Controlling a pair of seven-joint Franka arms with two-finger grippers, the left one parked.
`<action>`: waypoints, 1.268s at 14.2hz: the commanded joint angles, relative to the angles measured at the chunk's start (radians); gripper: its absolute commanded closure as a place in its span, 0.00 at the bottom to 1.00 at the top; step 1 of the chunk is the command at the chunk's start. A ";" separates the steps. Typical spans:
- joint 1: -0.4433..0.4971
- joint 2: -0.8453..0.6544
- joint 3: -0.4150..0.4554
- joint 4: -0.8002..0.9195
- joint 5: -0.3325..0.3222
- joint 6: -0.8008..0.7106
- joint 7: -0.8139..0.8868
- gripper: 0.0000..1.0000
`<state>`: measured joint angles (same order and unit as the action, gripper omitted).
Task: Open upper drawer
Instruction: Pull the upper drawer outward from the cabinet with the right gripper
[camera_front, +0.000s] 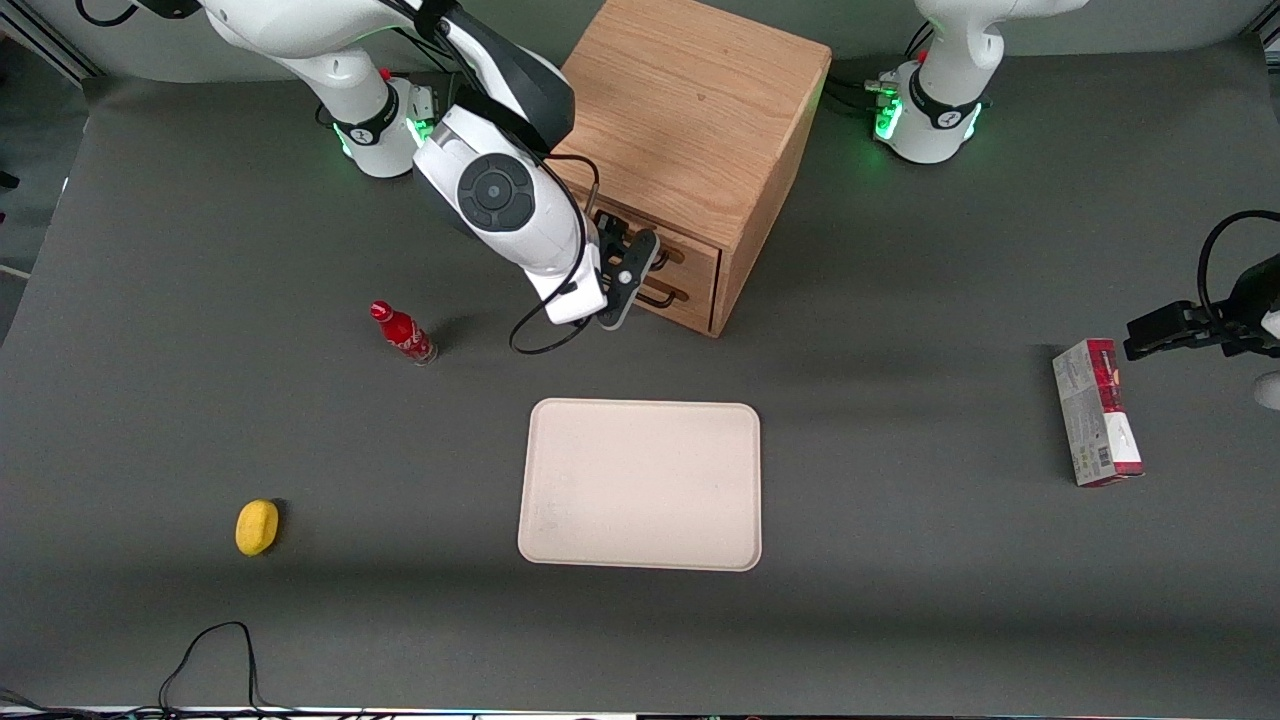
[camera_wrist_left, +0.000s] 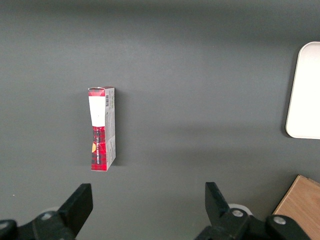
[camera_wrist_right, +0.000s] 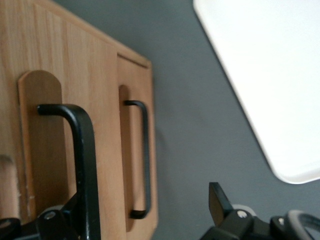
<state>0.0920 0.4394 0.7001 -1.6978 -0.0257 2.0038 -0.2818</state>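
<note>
Upper drawer (camera_wrist_right: 50, 150) handle (camera_wrist_right: 82, 165) between spread tool (camera_front: 632, 268) fingers, no legible writing

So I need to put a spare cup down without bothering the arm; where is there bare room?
Bare patches: the tabletop between the tray and the red box, and between the yellow lemon and the tray. The tray itself is bare too. It is crowded in front of the cabinet, where the gripper sits at the upper drawer, jaws open around its handle, with the red bottle nearby.

From high in front we overlook the whole table; our right wrist camera sits close to the light oak two-drawer cabinet (camera_front: 690, 130) (camera_wrist_right: 75, 75), where the gripper (camera_front: 628, 275) is; both views share the pale rectangular tray (camera_front: 640, 485) (camera_wrist_right: 260, 75).
</note>
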 joint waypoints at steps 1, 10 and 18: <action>-0.023 0.062 -0.004 0.096 -0.065 -0.002 0.003 0.00; -0.041 0.165 -0.177 0.294 -0.126 -0.007 -0.200 0.00; -0.041 0.133 -0.209 0.461 -0.212 -0.103 -0.192 0.00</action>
<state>0.0429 0.5860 0.5159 -1.3516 -0.1791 1.9770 -0.4685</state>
